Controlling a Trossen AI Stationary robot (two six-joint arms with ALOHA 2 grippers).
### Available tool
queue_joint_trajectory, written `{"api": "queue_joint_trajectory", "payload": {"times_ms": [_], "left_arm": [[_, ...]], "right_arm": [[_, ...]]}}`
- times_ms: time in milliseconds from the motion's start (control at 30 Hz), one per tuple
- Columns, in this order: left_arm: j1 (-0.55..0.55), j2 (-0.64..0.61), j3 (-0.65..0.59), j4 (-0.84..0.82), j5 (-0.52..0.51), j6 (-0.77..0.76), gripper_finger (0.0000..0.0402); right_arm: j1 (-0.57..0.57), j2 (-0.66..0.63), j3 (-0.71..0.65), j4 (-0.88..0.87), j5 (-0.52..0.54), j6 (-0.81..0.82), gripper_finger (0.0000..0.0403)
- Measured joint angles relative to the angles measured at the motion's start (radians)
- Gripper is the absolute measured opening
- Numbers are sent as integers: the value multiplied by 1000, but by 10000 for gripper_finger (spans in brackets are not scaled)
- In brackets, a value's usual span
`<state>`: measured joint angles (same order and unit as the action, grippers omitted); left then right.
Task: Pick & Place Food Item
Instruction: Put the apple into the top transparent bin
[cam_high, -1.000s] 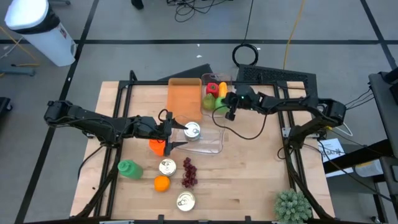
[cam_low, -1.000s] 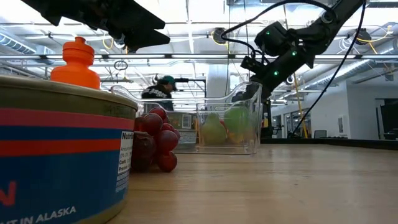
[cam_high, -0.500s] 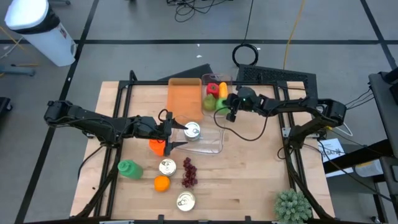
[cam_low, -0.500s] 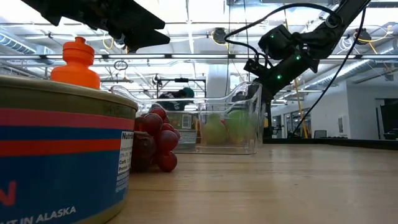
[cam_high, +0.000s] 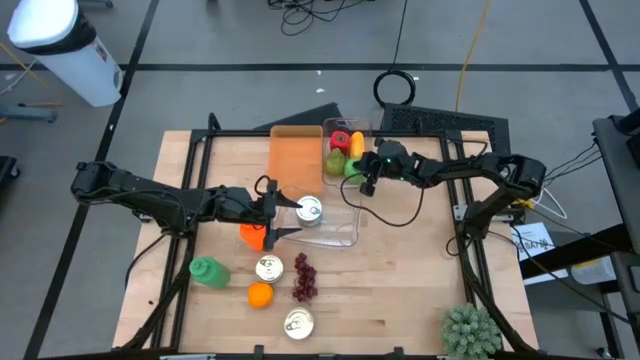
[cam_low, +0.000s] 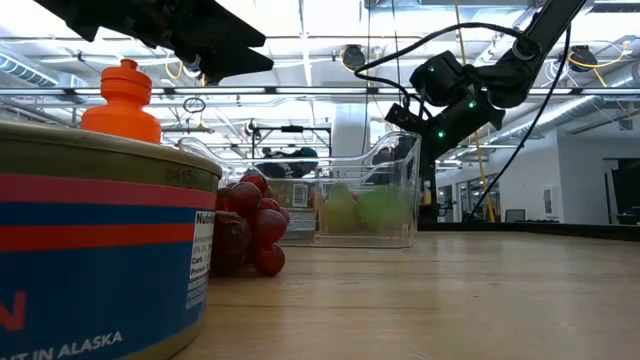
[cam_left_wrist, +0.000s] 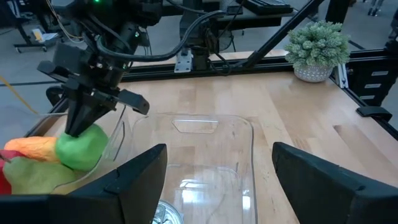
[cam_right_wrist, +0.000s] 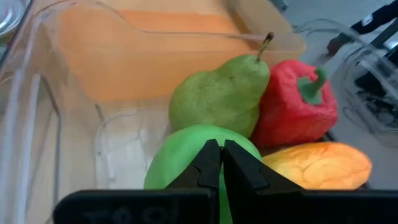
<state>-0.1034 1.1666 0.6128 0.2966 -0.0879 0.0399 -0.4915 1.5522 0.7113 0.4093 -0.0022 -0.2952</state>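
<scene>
A clear bin (cam_high: 343, 128) at the table's far middle holds a green pear (cam_right_wrist: 217, 93), a red pepper (cam_right_wrist: 295, 106), a yellow-orange mango (cam_right_wrist: 320, 165) and a green apple (cam_right_wrist: 180, 165). My right gripper (cam_right_wrist: 217, 163) is shut, its tips at the apple's top, also in the left wrist view (cam_left_wrist: 76, 127). The apple (cam_left_wrist: 81, 146) leans against the mango and pear at the bin's near end. My left gripper (cam_high: 287, 215) stands open at the left side of a second clear bin (cam_high: 335, 225), just short of a silver can (cam_high: 310, 210) inside it. My right gripper meets the green apple at its top (cam_right_wrist: 194, 155) with shut fingertips, slanting down from the table's right. The fingers themselves hide what lies between their tips. The apple sits below them, against the other fruit in the bin.
An orange tray (cam_high: 297, 155) lies beside the fruit bin. Near the left arm are an orange bottle (cam_high: 252, 235), a green bottle (cam_high: 205, 271), two more cans (cam_high: 268, 267) (cam_high: 298, 322), an orange (cam_high: 260, 295) and grapes (cam_high: 304, 282). A potted plant (cam_high: 470, 332) stands at the near right corner.
My right gripper has sunk toward the fruit bin and edged toward the table's left, still shut. The green apple has come down with it, lower among the other fruit.
</scene>
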Motion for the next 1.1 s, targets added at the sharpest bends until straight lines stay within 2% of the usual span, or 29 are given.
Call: {"api": "queue_joint_trajectory", "payload": {"times_ms": [333, 1100], "left_arm": [[0, 0, 0, 0, 0, 0, 301], [0, 0, 0, 0, 0, 0, 301]], "right_arm": [[-7, 1, -2, 25, 5, -32, 6], [-42, 1, -1, 35, 0, 19, 53]]}}
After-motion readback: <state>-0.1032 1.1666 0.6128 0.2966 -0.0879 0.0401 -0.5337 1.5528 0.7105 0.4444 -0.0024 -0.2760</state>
